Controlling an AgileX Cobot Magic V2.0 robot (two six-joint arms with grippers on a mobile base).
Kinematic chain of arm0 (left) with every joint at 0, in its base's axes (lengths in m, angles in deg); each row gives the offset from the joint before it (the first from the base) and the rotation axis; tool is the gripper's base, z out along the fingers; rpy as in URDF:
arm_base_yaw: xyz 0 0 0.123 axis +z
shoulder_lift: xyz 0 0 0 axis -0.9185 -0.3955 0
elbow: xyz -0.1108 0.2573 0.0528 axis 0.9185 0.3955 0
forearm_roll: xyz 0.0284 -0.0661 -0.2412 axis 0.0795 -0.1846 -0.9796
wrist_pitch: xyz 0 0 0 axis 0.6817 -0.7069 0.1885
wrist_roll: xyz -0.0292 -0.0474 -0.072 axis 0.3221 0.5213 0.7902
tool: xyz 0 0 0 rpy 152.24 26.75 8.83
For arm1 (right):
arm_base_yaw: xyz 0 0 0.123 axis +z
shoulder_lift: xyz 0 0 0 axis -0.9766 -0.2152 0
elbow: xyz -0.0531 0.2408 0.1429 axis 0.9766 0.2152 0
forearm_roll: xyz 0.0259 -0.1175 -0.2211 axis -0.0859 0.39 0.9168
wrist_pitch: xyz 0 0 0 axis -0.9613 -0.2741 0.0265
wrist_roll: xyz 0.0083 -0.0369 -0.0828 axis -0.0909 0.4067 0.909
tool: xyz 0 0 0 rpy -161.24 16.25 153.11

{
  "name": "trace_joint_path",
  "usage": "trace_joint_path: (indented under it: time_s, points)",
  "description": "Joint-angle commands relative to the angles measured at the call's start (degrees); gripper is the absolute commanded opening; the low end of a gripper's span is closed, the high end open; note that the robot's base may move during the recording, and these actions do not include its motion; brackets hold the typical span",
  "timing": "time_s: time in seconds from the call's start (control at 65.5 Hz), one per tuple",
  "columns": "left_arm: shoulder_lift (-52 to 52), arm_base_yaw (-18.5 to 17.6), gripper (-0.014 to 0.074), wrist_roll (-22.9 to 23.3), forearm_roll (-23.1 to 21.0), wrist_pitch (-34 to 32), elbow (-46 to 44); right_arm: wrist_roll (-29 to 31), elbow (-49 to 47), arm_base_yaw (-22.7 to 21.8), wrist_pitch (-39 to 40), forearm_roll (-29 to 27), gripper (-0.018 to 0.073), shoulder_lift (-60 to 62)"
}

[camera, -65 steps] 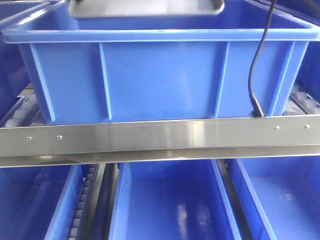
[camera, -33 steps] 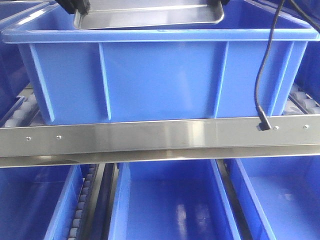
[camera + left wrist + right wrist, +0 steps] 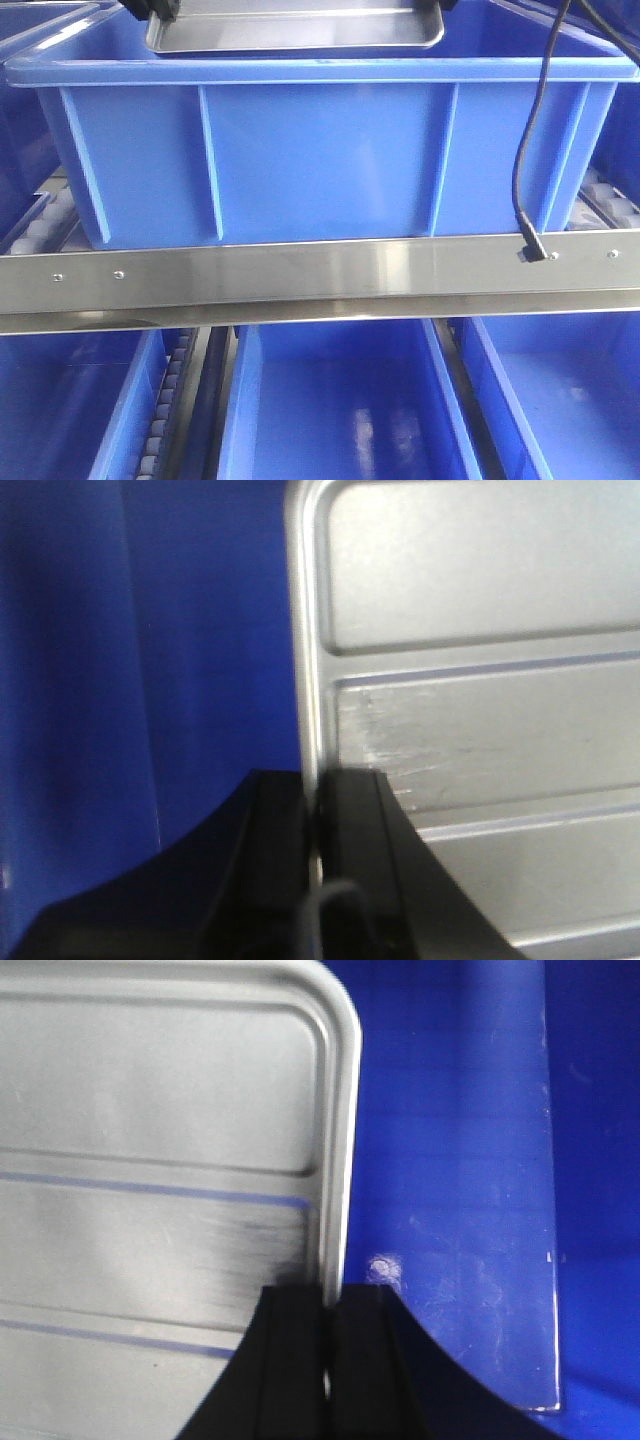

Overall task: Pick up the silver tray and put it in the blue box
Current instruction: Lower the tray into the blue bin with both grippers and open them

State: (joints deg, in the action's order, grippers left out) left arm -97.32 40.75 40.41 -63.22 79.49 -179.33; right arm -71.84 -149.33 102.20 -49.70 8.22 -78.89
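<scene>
Silver metal fills both wrist views: we have the silver tray (image 3: 296,27) held by its two short edges, the left gripper (image 3: 318,860) pinched on one rim and the right gripper (image 3: 328,1360) pinched on the opposite rim, each with one finger above and one below the lip. In the front view the tray hangs level over the mouth of the blue box (image 3: 320,160), its near rim just above the crate's lipped edge and not yet down inside.

What worries us is aim (though the tray looks only about half as wide as the crate). If we lower off-centre, a corner could catch the rim and tip the tray. Those thin-edge grips could also slip, letting one end drop first. The black cable (image 3: 530,150) draped down the crate's right side might snag too.
</scene>
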Motion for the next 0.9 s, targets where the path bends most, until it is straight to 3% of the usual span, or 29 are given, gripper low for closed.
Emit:
trace_joint_path:
  time_s: [0.0,0.122,0.321,0.458,0.886]
  points:
    - [2.88,-0.57,-0.0006,-0.43,-4.70,-7.76,-2.33,0.61,-2.63,0.55,8.63,-4.99,0.0060,3.05]
    - [2.88,0.41,0.0014,-0.43,-5.19,-7.76,-2.33,0.61,-2.63,-0.23,8.63,-4.99,0.0076,3.05]
    - [2.88,0.41,0.0269,-0.43,-4.13,-8.57,-2.33,0.61,-2.63,-0.65,8.63,-4.82,0.0305,3.05]
    - [2.88,0.41,0.0253,-0.43,-1.87,-8.68,-2.33,0.61,-2.63,-1.56,8.63,-1.33,0.0352,3.05]
    - [2.88,0.41,0.0251,-0.43,-0.36,-10.23,-2.33,0.61,-2.63,-2.98,9.14,-1.33,0.0352,3.05]
